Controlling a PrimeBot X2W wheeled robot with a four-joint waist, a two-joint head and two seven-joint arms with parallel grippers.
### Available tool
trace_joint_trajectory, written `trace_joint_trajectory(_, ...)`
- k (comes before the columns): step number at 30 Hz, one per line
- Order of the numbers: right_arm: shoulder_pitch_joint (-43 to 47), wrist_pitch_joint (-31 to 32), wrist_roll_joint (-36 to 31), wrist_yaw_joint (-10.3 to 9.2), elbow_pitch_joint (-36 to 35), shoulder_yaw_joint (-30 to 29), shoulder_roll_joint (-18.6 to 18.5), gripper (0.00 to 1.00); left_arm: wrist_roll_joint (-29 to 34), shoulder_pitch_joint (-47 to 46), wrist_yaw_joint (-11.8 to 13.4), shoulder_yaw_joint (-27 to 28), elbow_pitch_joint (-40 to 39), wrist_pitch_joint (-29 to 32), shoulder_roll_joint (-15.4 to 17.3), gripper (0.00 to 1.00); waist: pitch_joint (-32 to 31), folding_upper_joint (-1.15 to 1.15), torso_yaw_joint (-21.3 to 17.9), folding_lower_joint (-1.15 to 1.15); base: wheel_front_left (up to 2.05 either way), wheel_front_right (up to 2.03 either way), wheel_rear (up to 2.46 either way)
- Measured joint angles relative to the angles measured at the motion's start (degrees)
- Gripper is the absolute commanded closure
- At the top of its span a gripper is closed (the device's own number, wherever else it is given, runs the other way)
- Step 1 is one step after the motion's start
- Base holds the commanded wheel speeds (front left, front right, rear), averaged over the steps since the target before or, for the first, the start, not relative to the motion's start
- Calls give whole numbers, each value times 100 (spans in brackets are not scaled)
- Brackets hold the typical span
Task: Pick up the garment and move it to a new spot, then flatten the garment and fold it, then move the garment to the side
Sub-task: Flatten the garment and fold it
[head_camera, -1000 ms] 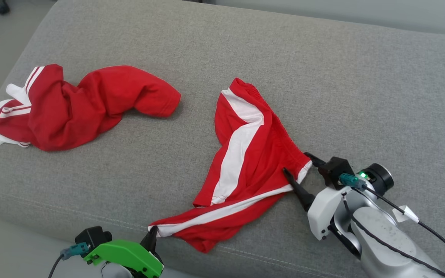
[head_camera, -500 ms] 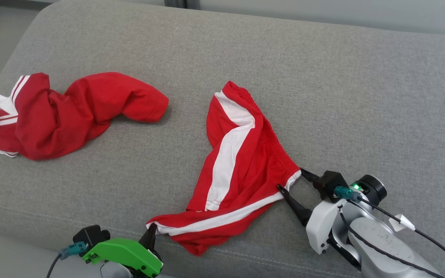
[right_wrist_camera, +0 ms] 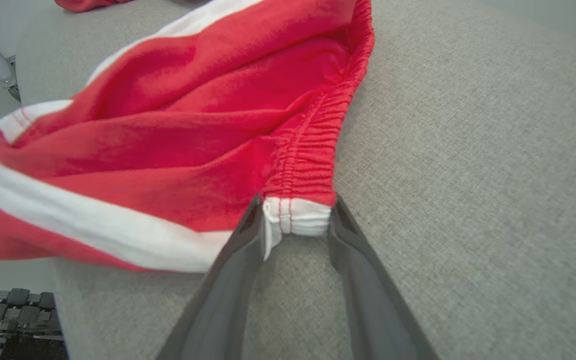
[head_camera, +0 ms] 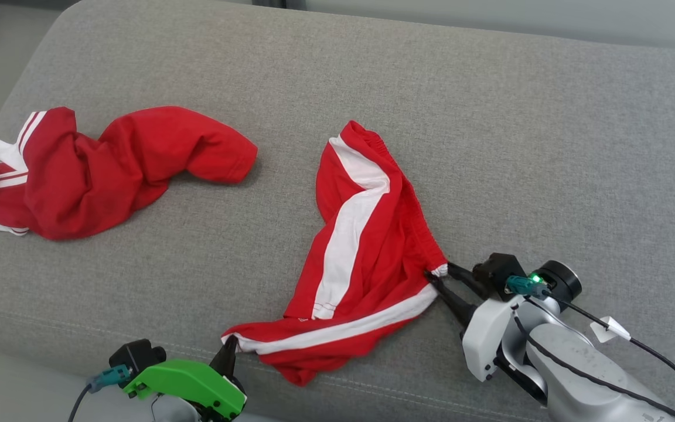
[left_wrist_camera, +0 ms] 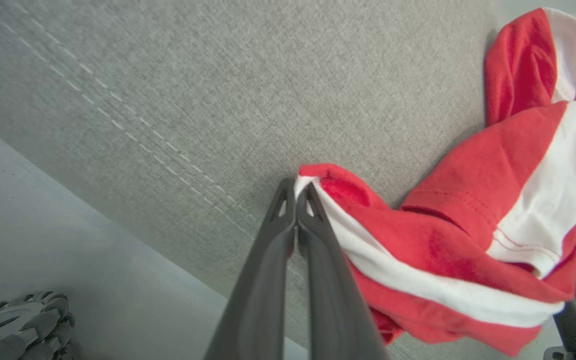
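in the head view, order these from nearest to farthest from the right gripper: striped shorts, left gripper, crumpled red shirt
1. Striped shorts: their white-edged corner sits between the fingers of the right gripper, at centre.
2. Left gripper: lower left, pinching the shorts' opposite corner.
3. Crumpled red shirt: far left of the grey couch.

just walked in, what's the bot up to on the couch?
It is working on the red shorts with white side stripes lying on the grey couch cushion. The left pincer is shut on a white-trimmed corner near the cushion's front edge. The right pincer has its fingers either side of the white end of the elastic waistband, touching it but not pinched shut. A second red garment with white trim lies crumpled to the left, untouched. Nothing is lifted or flattened yet.
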Motion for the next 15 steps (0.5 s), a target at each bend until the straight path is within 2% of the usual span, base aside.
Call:
trace_joint_trajectory(1,-3,0,38,0,0,27,-12,83,0,6,7,15,-1,0,0,100,-2,0,4,0,0,0,0)
trace_joint_trajectory(3,-18,-1,152,0,11,82,-58,100,0,26,7,53,-3,-1,0,100,-12,0,10,0,0,0,0)
trace_joint_trajectory(9,-32,-51,780,0,-63,291,-90,100,-1,79,9,247,-62,-25,24,100,-114,0,-5,0,0,0,0)
trace_joint_trajectory(15,-32,-48,1788,0,-665,447,-47,100,-10,81,29,653,-382,-31,200,100,-258,0,-69,0,0,0,0)
